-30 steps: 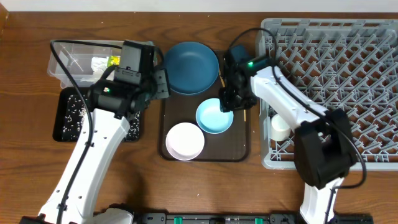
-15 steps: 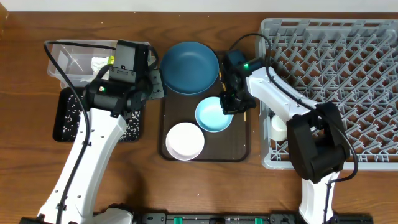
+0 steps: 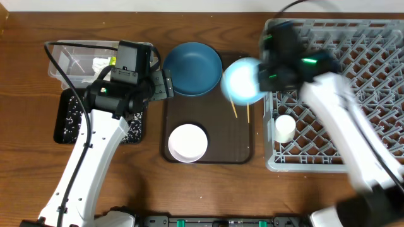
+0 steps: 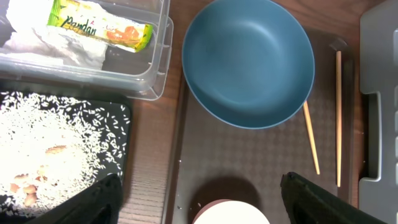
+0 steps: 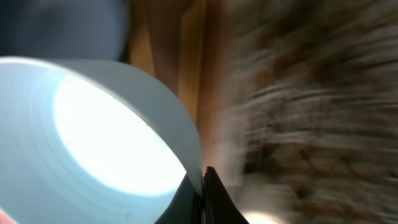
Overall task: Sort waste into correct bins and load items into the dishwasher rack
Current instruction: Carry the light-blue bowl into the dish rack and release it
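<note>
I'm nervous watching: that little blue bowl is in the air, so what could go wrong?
The right gripper pinches the small light blue bowl only by its rim, and both look blurred, so it may slip out. On its way into the dishwasher rack it could knock the rack wall or the small white cup there.

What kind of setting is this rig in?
Likely a mock dish-clearing station on a wooden table: grey dishwasher rack, brown serving tray, clear tub and black tray as waste bins.
</note>
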Robot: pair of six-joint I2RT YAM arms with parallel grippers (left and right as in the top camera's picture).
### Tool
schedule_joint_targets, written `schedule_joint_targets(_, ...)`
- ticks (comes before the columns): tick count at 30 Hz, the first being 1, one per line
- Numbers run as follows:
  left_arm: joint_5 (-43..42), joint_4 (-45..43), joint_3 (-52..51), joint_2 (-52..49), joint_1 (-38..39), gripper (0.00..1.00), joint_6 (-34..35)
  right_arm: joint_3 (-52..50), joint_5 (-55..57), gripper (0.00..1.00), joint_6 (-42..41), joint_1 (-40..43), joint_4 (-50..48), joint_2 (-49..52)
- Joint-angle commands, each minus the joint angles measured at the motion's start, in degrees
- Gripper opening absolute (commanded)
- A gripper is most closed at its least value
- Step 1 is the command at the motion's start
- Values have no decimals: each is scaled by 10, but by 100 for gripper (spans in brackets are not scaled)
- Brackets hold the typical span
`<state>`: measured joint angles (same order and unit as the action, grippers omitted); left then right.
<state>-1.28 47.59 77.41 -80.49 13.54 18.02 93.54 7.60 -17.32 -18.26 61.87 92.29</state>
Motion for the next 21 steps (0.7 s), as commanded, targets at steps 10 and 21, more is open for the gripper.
schedule_joint_targets(10, 5, 2, 5, -4, -3, 87, -1, 4, 539, 1, 5, 100, -91, 5)
schedule_joint_targets(21, 5, 2, 5, -4, -3, 87, -1, 4, 678, 1, 277, 124, -430, 196)
